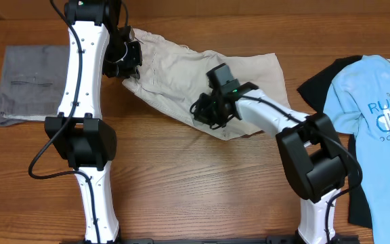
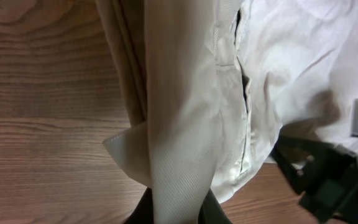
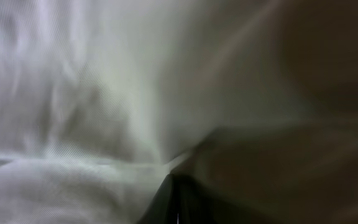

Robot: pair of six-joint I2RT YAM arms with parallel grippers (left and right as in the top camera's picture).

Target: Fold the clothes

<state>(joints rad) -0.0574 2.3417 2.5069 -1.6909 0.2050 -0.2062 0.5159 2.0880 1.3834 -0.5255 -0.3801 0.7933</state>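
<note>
Beige shorts (image 1: pixel 175 74) lie crumpled across the far middle of the wooden table. My left gripper (image 1: pixel 124 62) is shut on the shorts' left edge; in the left wrist view a fold of the beige cloth (image 2: pixel 179 124) runs down between my fingers (image 2: pixel 176 214). My right gripper (image 1: pixel 208 112) is down on the shorts' lower middle part. In the right wrist view the beige cloth (image 3: pixel 73 93) fills the frame and my fingers (image 3: pixel 178 205) are pressed together on it.
A folded grey garment (image 1: pixel 29 85) lies at the far left. A light blue T-shirt (image 1: pixel 378 102) lies on a black garment (image 1: pixel 317 85) at the right edge. Bare wood (image 1: pixel 195 183) stretches along the near side.
</note>
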